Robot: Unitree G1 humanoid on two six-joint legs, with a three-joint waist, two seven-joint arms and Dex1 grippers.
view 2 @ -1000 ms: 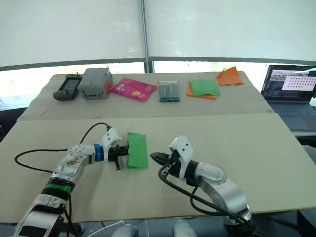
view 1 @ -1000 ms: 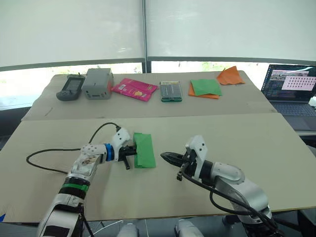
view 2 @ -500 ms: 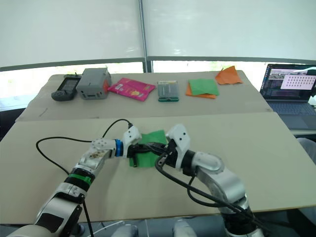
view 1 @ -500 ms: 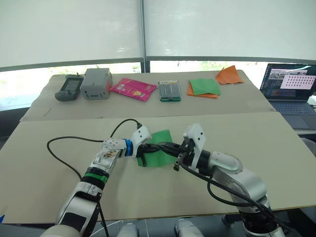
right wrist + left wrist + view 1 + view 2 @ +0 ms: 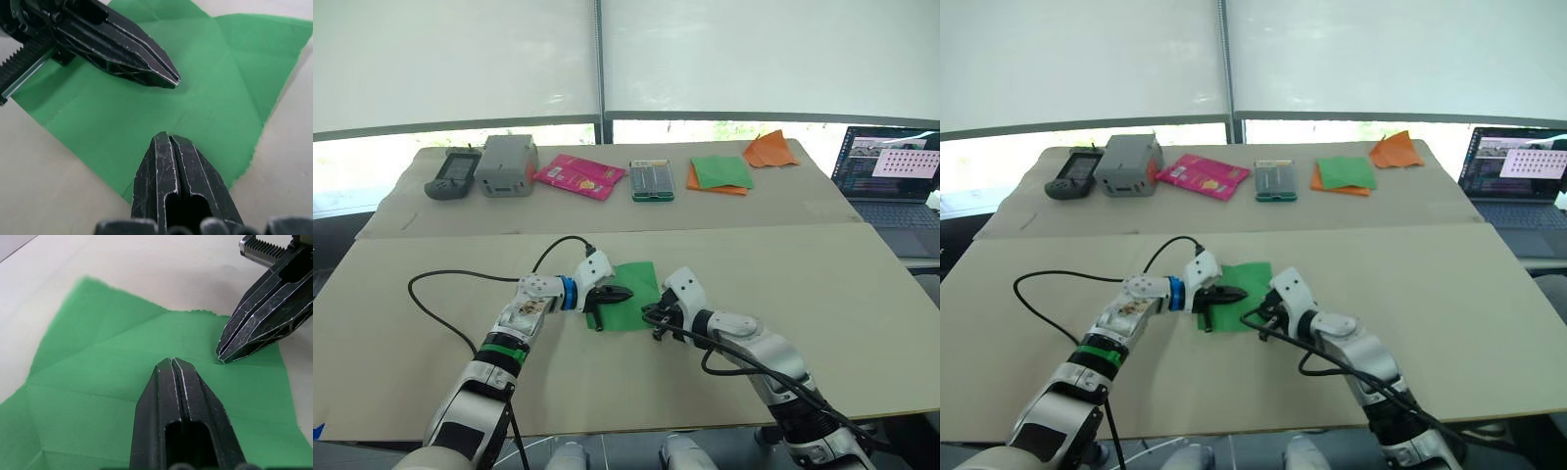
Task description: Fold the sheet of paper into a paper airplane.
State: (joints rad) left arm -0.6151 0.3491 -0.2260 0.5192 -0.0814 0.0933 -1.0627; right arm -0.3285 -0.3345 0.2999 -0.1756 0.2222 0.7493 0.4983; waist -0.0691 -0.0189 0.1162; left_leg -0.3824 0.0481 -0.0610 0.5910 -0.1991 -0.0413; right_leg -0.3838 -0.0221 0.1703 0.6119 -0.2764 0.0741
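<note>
The sheet of paper (image 5: 641, 279) is bright green and lies opened out flat on the near table, crossed by several creases (image 5: 98, 345). My left gripper (image 5: 624, 293) is shut, and its tip rests on the middle of the sheet (image 5: 172, 361). My right gripper (image 5: 649, 314) is also shut. Its tip (image 5: 166, 137) sits over the sheet's near right part, a short way from the left tip. Neither gripper has paper between its fingers.
On the far table stand a handheld controller (image 5: 450, 174), a grey box (image 5: 507, 164), a pink packet (image 5: 579, 176), a small case (image 5: 652, 180), a green-and-orange paper stack (image 5: 720, 174) and an orange pointed paper shape (image 5: 770, 149). A laptop (image 5: 891, 166) is at right. A black cable (image 5: 440, 284) loops left.
A second ago the left gripper held the sheet as a narrow folded strip. The sheet now lies opened flat. The right gripper has drawn back from over it to its near right edge.
</note>
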